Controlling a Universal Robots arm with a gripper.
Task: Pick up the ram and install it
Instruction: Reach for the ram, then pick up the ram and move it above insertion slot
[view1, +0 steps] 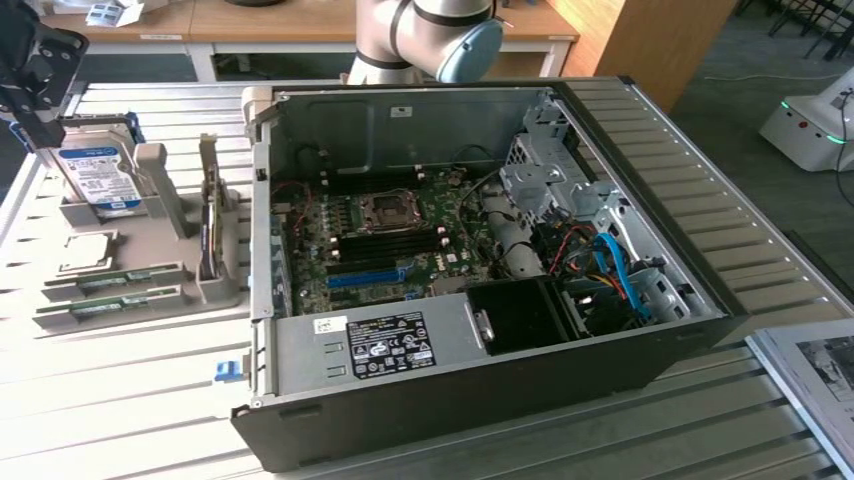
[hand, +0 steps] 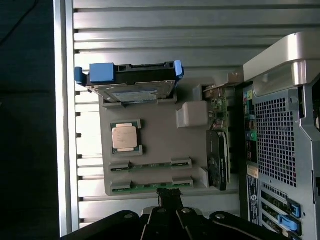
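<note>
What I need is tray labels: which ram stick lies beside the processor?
The inner ram stick, in the slot directly next to the processor. The outer ram stick lies one slot farther away, along the tray edge.

We saw a silver-grey tubular arm (view1: 396, 35) with a rounded joint (view1: 461, 45) capped in pale blue, and a black end effector (hand: 168, 193) with narrow fingers (hand: 163, 200) and lobed housing.

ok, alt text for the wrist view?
The black gripper, fingers shut, hangs by the nearer of two long green ram sticks in a grey plastic tray, which also holds a square silver processor and a blue-railed hard drive.
</note>
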